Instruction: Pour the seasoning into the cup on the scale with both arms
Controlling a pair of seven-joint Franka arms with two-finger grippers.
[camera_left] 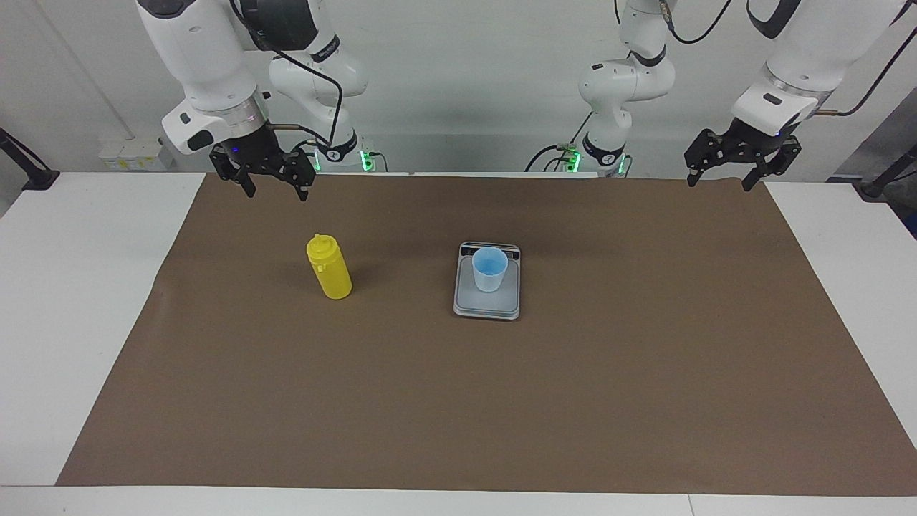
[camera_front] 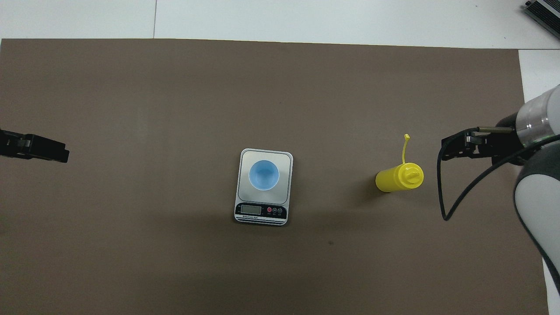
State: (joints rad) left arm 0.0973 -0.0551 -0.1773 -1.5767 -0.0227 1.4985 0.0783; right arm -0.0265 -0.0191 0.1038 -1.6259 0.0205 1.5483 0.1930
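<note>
The yellow seasoning bottle (camera_left: 329,267) stands upright on the brown mat (camera_left: 458,401), toward the right arm's end of the table and well apart from the scale (camera_left: 487,297), on which the light blue cup (camera_left: 490,269) rests. To do the grasp well, the bottle should be taken squarely around its middle and kept upright, clear of the tethered cap. The right gripper (camera_left: 275,189) hangs spread wide and empty above the mat near the bottle, while the left gripper (camera_left: 718,179) waits, also spread and empty, over the mat's edge at its own end.

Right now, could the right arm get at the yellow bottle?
Probably yes: the right gripper hangs open above the mat, and nothing stands between it and the bottle.
</note>
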